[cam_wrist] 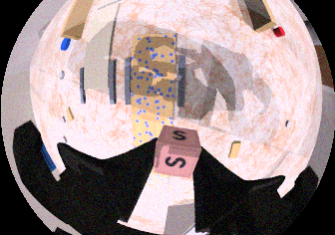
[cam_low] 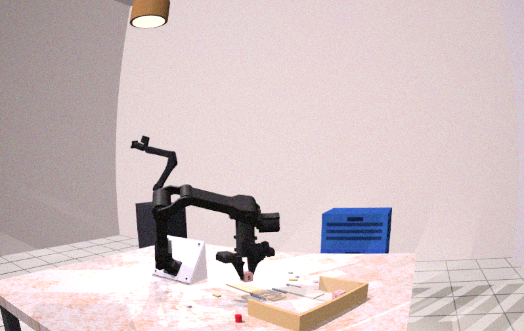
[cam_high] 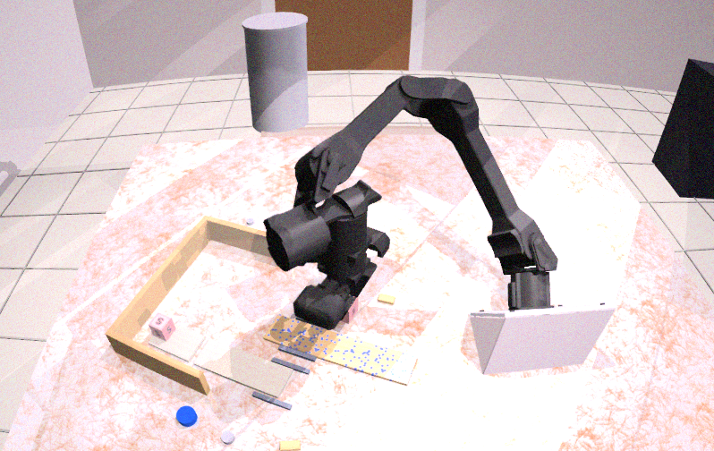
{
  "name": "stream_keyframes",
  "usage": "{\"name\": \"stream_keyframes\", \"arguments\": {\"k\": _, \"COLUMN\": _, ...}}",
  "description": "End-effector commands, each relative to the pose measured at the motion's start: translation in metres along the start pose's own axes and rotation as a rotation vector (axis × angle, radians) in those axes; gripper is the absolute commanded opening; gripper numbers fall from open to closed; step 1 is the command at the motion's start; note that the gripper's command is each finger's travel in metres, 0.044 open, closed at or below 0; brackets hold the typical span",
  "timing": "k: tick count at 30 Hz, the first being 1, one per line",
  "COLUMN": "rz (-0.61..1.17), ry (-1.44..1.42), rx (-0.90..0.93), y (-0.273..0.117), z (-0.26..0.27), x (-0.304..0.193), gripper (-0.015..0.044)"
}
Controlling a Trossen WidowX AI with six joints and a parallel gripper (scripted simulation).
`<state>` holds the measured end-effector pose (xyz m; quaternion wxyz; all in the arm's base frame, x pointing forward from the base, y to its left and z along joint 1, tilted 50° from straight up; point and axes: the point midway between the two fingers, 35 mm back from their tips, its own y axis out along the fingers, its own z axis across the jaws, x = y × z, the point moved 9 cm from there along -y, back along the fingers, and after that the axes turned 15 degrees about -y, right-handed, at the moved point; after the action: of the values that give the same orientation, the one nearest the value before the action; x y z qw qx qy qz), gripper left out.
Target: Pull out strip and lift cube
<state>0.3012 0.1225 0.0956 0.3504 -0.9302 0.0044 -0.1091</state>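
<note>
My gripper is shut on a pink cube marked S and holds it a little above the table side. The yellow strip with blue dots lies in one piece beneath and beside the cube, its far end still between dark rails. A plain beige strip lies beside it, with a separate piece beyond a gap. A second pink cube, also marked S, stands on that piece.
A wooden three-sided frame surrounds the strips' far ends. A white wedge stands by the arm's base. A blue disc, a red cylinder and a small yellow block lie around.
</note>
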Motion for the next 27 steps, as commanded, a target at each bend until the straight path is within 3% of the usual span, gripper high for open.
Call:
{"name": "stream_keyframes", "arguments": {"k": 1, "rz": 0.004, "ry": 0.006, "rx": 0.003, "y": 0.001, "z": -0.002, "x": -0.007, "gripper": 0.0}}
{"name": "stream_keyframes", "arguments": {"k": 9, "rz": 0.005, "ry": 0.006, "rx": 0.004, "y": -0.034, "z": -0.001, "x": -0.007, "gripper": 0.0}}
{"name": "stream_keyframes", "arguments": {"k": 27, "rz": 0.005, "ry": 0.006, "rx": 0.004, "y": -0.035, "z": -0.002, "x": -0.007, "gripper": 0.0}}
